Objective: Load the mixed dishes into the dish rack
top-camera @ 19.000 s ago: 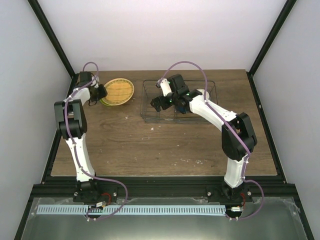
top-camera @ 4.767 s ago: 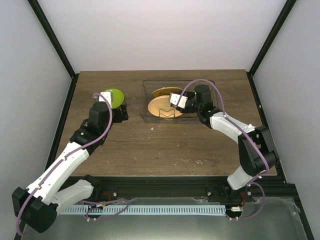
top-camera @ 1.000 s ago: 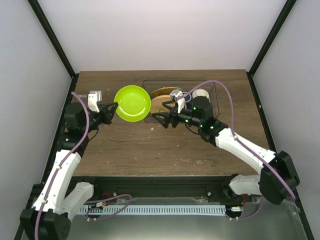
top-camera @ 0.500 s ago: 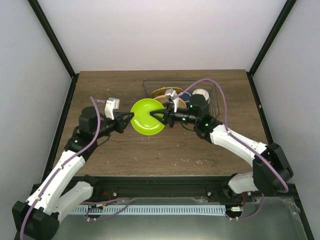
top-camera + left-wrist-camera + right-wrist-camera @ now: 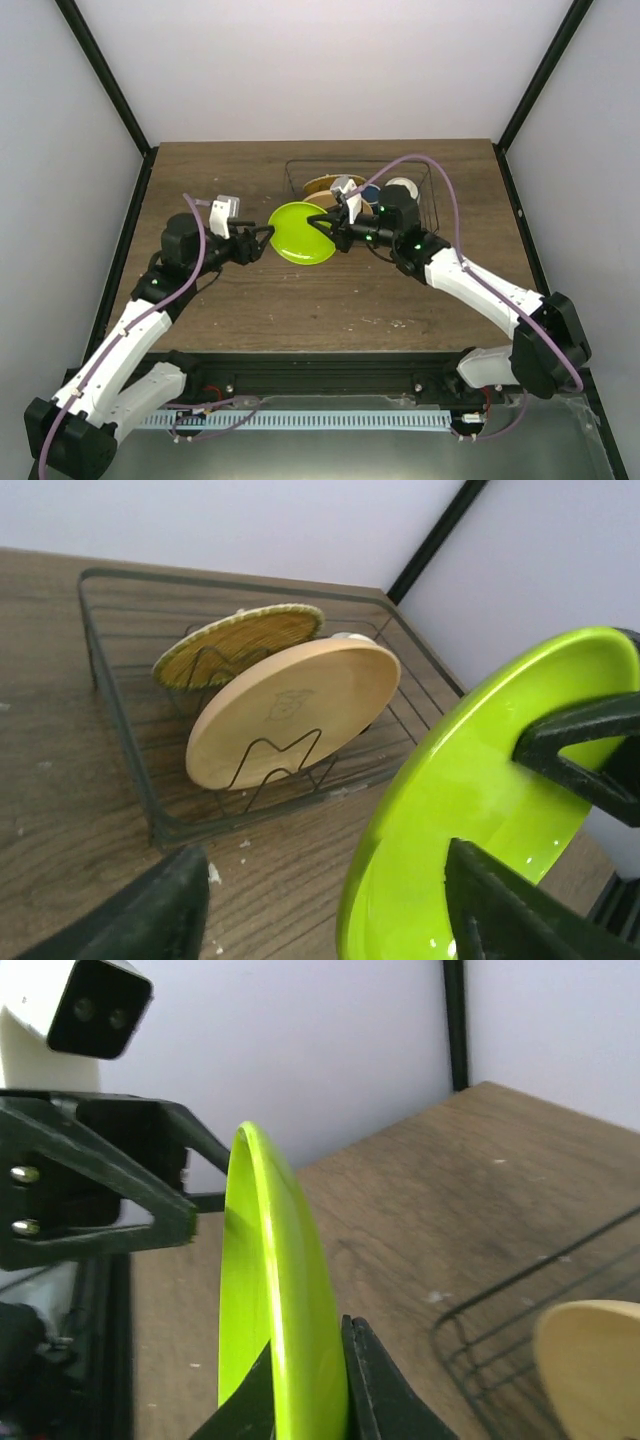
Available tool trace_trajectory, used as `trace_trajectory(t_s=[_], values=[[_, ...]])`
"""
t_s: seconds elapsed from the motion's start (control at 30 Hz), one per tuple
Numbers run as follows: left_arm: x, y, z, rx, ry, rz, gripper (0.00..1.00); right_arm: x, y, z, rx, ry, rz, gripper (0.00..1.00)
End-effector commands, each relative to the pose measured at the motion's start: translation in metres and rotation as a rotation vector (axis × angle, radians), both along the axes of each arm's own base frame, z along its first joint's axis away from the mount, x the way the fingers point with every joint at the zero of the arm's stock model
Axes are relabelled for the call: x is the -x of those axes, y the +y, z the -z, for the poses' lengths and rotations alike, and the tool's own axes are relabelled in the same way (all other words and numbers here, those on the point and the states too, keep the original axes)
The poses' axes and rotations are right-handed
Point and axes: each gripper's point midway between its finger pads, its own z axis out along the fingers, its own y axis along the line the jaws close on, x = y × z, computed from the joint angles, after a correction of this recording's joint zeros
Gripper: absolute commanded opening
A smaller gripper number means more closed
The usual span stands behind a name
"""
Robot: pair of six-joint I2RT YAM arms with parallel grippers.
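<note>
Right pincer (image 5: 322, 226) is clamped on the right rim of the green plate (image 5: 298, 234); its wrist view shows one finger pressed to each face of the plate (image 5: 272, 1290), which stands on edge. Left pincer (image 5: 262, 238) stands wide at the opposite rim. In its own view the two fingers (image 5: 135, 910) sit far apart, the plate's edge (image 5: 450, 810) rises between them, and I cannot tell whether either finger touches it. The right pincer's dark finger (image 5: 585, 745) lies across the plate's inner face at the far side.

Both arms reach in from opposite sides, so the plate hangs above the table (image 5: 330, 300) between them, tilted, just in front of the rack's left end and outside it.

Inside the rack (image 5: 105, 700), a tan plate (image 5: 290, 715) leans against a wire divider, and a woven yellow plate (image 5: 235, 645) leans just behind it, both tilted the same way. A white cup (image 5: 402, 186) sits at the rack's far right, beside the right arm.
</note>
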Motion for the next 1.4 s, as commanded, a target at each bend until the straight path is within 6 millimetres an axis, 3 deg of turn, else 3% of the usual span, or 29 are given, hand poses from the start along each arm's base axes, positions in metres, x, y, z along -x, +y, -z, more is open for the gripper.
trace_trajectory(t_s=[0.0,0.17,0.33,0.5,0.83,1.1,1.23,1.37], values=[[-0.005,0.016,0.004,-0.048,0.019,-0.092,0.79,-0.022,-0.023,-0.023,0.149,-0.252,0.17,0.01],[-0.005,0.03,0.003,-0.08,0.025,-0.166,0.88,-0.032,-0.04,-0.018,0.32,-0.472,0.245,0.01],[-0.01,0.034,-0.02,-0.077,-0.028,-0.191,0.92,-0.048,-0.051,0.01,0.551,-0.599,0.33,0.01],[-0.033,0.046,-0.042,-0.118,-0.05,-0.3,0.99,-0.057,-0.054,0.03,0.725,-0.704,0.364,0.01],[-0.045,0.045,-0.01,-0.113,-0.007,-0.31,1.0,-0.055,-0.06,0.04,0.933,-0.962,0.318,0.01],[-0.046,0.056,-0.008,-0.074,-0.014,-0.306,1.0,-0.05,-0.052,0.05,1.003,-1.13,0.199,0.01],[-0.046,0.066,-0.005,-0.059,-0.004,-0.323,1.0,-0.047,-0.047,0.066,1.021,-1.13,0.119,0.01],[-0.043,0.068,-0.008,-0.053,-0.013,-0.325,1.0,-0.046,-0.04,0.069,0.998,-1.123,0.09,0.01]])
